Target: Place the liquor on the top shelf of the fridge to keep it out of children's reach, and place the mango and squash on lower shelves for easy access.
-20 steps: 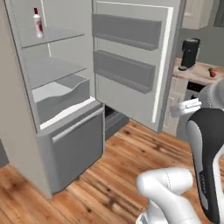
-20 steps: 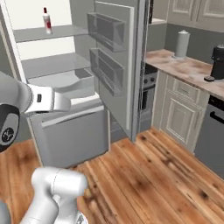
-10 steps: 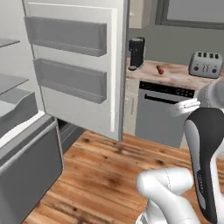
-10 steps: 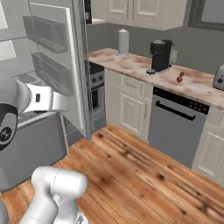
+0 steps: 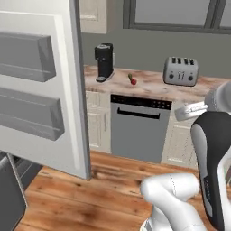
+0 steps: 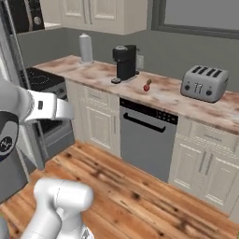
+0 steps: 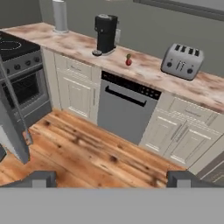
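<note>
The mango point(image 7: 128, 61) sat upper centre, its squash partner indistinct (a green sliver); gripper point(image 7: 111, 178) jaws spread wide, empty.

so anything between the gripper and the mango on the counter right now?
Nothing visible in the way. The mango sits in the open on the counter, between the black coffee machine and the toaster. The gripper is open, well back over the wood floor, with free space between.
</note>
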### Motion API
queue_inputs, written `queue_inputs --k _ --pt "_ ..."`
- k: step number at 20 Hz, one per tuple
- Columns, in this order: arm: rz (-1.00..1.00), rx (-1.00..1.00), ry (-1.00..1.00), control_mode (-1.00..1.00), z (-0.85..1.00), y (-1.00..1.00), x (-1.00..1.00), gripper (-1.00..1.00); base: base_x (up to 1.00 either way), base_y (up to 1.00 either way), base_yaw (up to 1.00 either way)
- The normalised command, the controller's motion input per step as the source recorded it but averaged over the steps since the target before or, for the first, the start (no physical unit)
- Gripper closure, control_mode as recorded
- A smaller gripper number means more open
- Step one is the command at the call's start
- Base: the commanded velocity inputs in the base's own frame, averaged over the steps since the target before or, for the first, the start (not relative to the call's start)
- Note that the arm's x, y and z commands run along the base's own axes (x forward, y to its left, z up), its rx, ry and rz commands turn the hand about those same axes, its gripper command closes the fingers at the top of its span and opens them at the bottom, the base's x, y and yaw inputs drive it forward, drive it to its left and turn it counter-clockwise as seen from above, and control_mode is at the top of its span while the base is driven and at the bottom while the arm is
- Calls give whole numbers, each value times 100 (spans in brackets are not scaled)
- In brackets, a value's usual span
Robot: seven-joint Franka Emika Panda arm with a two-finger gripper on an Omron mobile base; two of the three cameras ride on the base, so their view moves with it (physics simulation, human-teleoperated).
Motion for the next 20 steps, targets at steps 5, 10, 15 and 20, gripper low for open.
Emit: queue_inputs --k 5,10,15,20 --pt "0 0 0 100 0 0 0 -100 100 -7 -5" --pt "0 0 0 100 0 0 0 -100 100 0 -1" --pt "0 0 0 100 0 0 0 -100 100 0 -1" --pt "0 0 0 100 0 0 0 -100 94 4 0"
